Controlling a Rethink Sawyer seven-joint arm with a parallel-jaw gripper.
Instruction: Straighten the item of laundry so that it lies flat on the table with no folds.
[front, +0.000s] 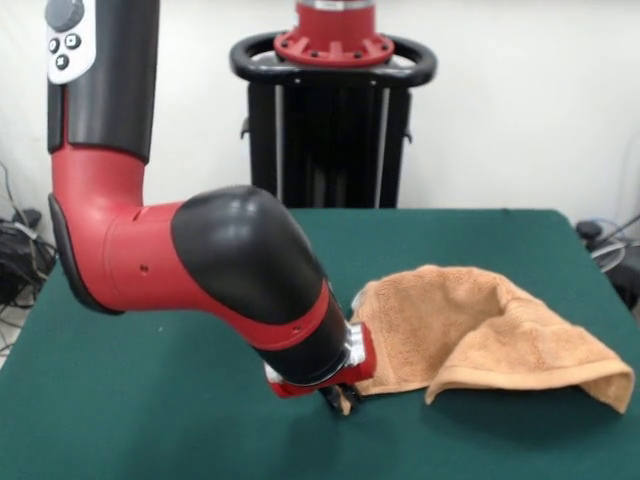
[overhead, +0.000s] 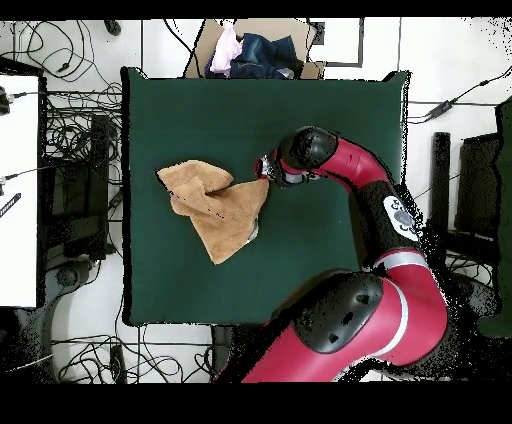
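Observation:
The item of laundry (front: 470, 330), a light orange-tan towel, lies crumpled and folded over itself on the green table (front: 150, 400), right of centre in the front view. Its left corner is drawn up into my gripper (front: 335, 397), which sits low over the table at the end of the bent red and black arm and is shut on that corner. The right end of the towel hangs in a raised fold. In the overhead view the towel (overhead: 215, 205) is left of centre on the table (overhead: 320, 110), with the gripper (overhead: 263, 172) at its upper right corner.
A cardboard box of clothes (overhead: 255, 50) stands beyond the table's top edge in the overhead view. Cables (overhead: 70, 60) cover the floor on the left, beside a white desk (overhead: 18, 190). The arm's bulky elbow (front: 240, 260) hangs over the table's left half.

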